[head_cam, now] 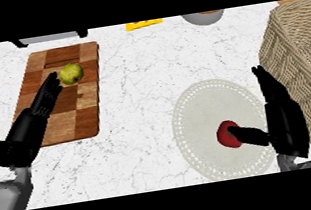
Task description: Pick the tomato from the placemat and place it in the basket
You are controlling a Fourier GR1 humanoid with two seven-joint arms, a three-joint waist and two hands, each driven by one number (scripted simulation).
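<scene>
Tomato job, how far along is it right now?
Early stage. Done: the right hand has come near the tomato, thumb over it. In hand: lining up a grasp; the tomato sits on the placemat. Left: lift and place it in the basket.

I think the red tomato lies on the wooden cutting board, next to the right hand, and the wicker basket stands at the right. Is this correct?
Not quite. In the head view the red tomato lies on the round white placemat, next to the right hand. The wicker basket does stand at the right.
</scene>
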